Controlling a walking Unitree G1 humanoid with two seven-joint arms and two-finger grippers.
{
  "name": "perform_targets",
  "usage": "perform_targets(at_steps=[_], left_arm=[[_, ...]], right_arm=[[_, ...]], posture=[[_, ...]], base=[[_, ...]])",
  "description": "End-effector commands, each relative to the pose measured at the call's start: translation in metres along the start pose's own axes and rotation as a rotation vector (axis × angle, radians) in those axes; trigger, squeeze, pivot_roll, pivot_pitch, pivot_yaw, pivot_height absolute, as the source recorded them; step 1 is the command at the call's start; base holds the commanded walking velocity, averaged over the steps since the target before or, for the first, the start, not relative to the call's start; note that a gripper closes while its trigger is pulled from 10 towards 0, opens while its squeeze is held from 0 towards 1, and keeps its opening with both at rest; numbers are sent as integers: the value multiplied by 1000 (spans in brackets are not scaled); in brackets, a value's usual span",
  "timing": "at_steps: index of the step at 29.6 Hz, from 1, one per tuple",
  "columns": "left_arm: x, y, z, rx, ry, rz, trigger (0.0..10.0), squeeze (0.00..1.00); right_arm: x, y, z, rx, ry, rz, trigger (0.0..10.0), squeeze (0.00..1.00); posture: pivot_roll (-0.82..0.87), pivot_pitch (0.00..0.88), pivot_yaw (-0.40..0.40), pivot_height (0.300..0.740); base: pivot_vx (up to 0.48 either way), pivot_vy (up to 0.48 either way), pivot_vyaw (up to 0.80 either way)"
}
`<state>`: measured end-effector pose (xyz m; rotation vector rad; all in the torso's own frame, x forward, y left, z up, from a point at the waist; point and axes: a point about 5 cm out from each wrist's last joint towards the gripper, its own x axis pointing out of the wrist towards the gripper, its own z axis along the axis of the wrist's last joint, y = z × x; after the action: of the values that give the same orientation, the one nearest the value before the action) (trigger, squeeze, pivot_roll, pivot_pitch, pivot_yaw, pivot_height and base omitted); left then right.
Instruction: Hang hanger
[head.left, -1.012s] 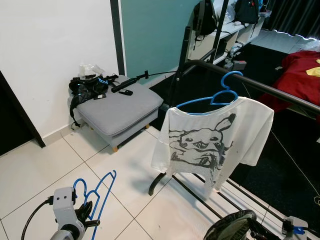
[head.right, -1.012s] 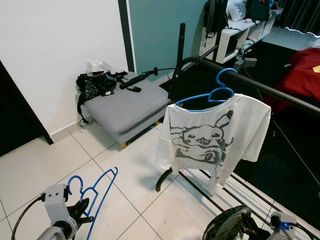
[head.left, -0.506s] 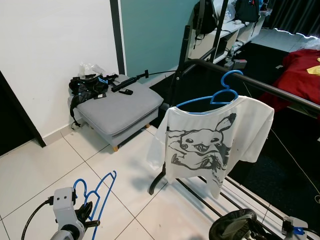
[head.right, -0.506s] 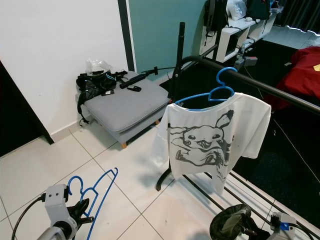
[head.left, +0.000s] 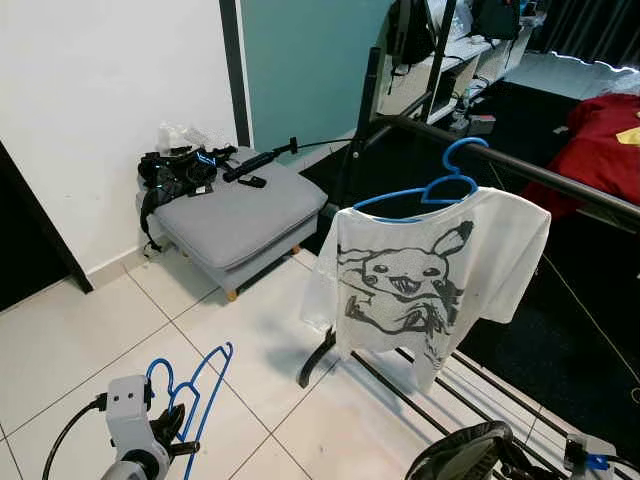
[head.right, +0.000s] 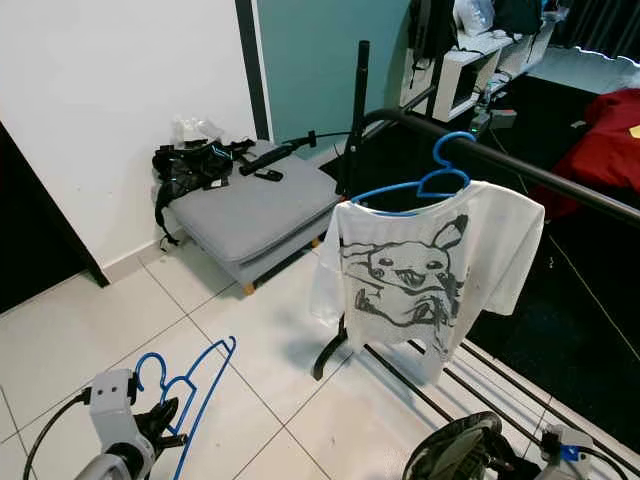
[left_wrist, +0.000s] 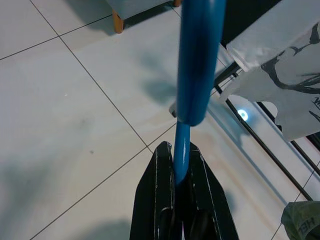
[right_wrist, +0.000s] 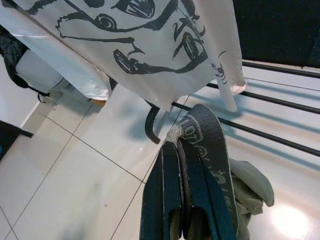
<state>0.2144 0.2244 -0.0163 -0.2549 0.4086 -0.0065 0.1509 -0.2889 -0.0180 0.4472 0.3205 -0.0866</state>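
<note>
The left gripper sits low on the robot's left, its two black fingers clamped on the stem of a bare blue hanger, which stands up from the grip above the white tiled floor. The right gripper is low on the right, its fingers pressed together on the dark printed waistband of a grey-green garment that bunches beneath it.

Ahead, a second blue hanger hooks over the black rail of a clothes rack and carries a white T-shirt with a black cartoon print. Beyond the rack's left end, a grey cushioned stool stands against the white wall, with a black bag and a black stick-like device on it.
</note>
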Motion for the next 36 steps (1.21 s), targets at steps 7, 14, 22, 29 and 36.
perform_targets(at_steps=[7, 14, 22, 29, 36], left_arm=[[-1, 0, -2, 3, 10, 0, 10000, 0], [-2, 0, -3, 3, 15, -4, 10000, 0], [-4, 0, -4, 6, 16, -8, 10000, 0], [-4, 0, -3, 7, 15, -10, 10000, 0], [-4, -1, -3, 6, 13, -9, 10000, 0]], right_arm=[[-2, 0, -2, 20, 0, -13, 10000, 0], [-4, -1, -3, 21, 4, -12, 10000, 0], [-5, 0, -4, 22, 4, -11, 10000, 0], [-6, -1, -3, 22, 4, -9, 10000, 0], [-5, -1, -2, 22, 3, -10, 10000, 0]], posture=[[37, 92, -31, 740], [47, 71, -35, 740], [43, 84, -33, 740], [40, 93, -33, 740], [41, 100, -34, 740]], base=[[0, 0, 0], [0, 0, 0], [0, 0, 0], [0, 0, 0], [0, 0, 0]])
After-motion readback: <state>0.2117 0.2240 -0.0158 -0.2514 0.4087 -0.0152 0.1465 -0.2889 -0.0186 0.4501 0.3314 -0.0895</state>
